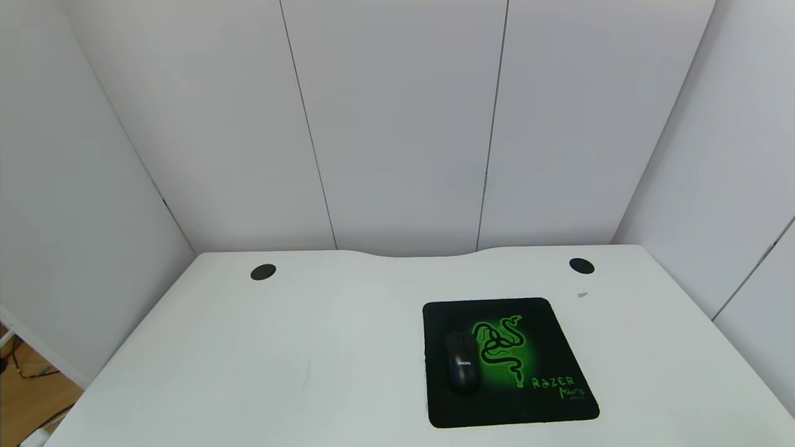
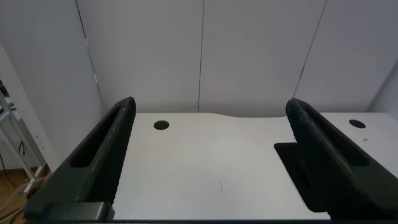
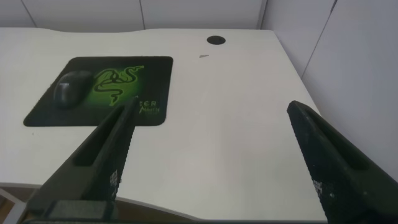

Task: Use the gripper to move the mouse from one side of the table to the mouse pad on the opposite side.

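The black mouse (image 1: 461, 362) lies on the left part of the black mouse pad (image 1: 546, 347) with the green snake emblem, on the right half of the white table (image 1: 248, 366). Both also show in the right wrist view, the mouse (image 3: 69, 88) on the pad (image 3: 155, 68). Neither gripper shows in the head view. My left gripper (image 2: 210, 109) is open and empty, held back above the table's near edge, with a corner of the pad (image 2: 285, 152) beside one finger. My right gripper (image 3: 208, 109) is open and empty, above the table's right front part, apart from the pad.
Two round black cable holes sit near the far edge, one on the left (image 1: 263, 272) and one on the right (image 1: 581, 266). A small grey mark (image 1: 582, 295) lies to the right of the pad's back right corner. White walls enclose the table on three sides.
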